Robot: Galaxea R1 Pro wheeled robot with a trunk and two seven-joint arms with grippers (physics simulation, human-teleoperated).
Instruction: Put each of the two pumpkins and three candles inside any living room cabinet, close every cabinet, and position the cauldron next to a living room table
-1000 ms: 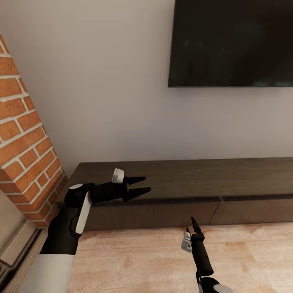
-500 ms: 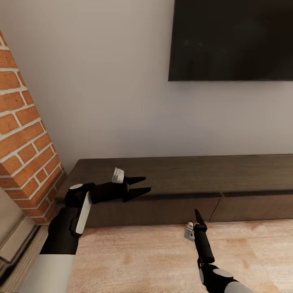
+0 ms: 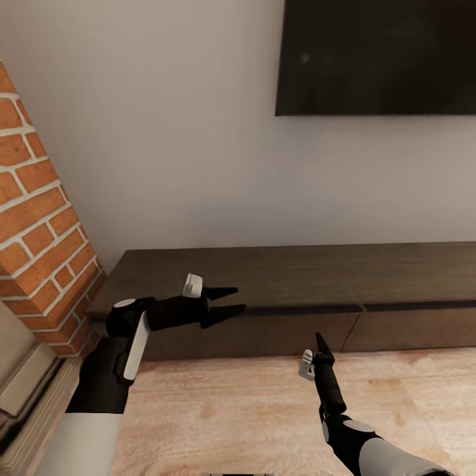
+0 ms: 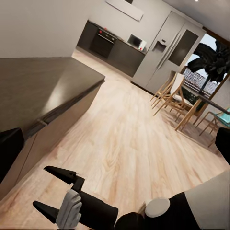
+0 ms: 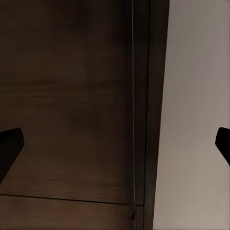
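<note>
The long dark-brown cabinet (image 3: 311,281) runs along the wall, and the drawer fronts I can see sit flush. My left gripper (image 3: 229,300) hovers open over the cabinet's left front edge with nothing in it. Lower down, my right gripper (image 3: 320,344) points at the drawer fronts from above the floor. The left wrist view shows the right gripper (image 4: 52,189) with its fingers apart and empty. The right wrist view looks closely at the cabinet (image 5: 72,96) front and its seam. The pumpkins, candles and cauldron are out of view.
A red brick fireplace (image 3: 36,244) stands at the left, close to my left arm. A black television (image 3: 377,59) hangs on the wall above the cabinet. Light wood floor (image 3: 231,410) lies in front. Dining chairs (image 4: 175,98) and a kitchen lie far off.
The whole picture has shifted, so the camera moved: television and cabinet sit higher. My right arm has reached forward toward the drawer fronts. The left gripper keeps its pose.
</note>
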